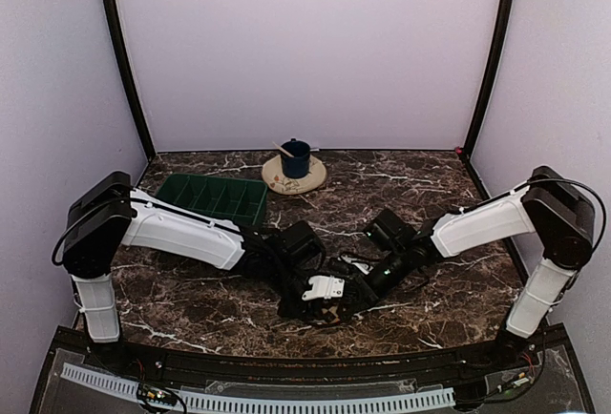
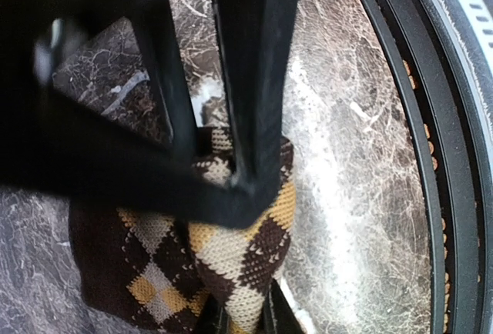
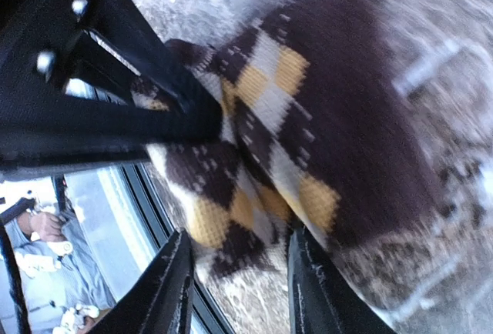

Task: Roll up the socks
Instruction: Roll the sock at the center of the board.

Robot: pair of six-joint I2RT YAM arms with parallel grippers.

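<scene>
The brown-and-cream checkered sock (image 2: 231,257) lies bunched on the marble table near the front edge; it also shows in the right wrist view (image 3: 339,103). My left gripper (image 2: 243,318) is shut on a fold of this sock. My right gripper (image 3: 243,288) is open, its fingers (image 3: 173,288) straddling the sock's edge just above the table. In the top view both grippers meet at front centre, left (image 1: 320,304) and right (image 1: 361,290), and hide most of the sock. The plain tan sock is not in view.
A green divided tray (image 1: 215,196) sits at the back left. A blue mug (image 1: 295,158) stands on a round mat (image 1: 277,181) at the back centre. The table's black front rail (image 2: 431,157) is close to the sock.
</scene>
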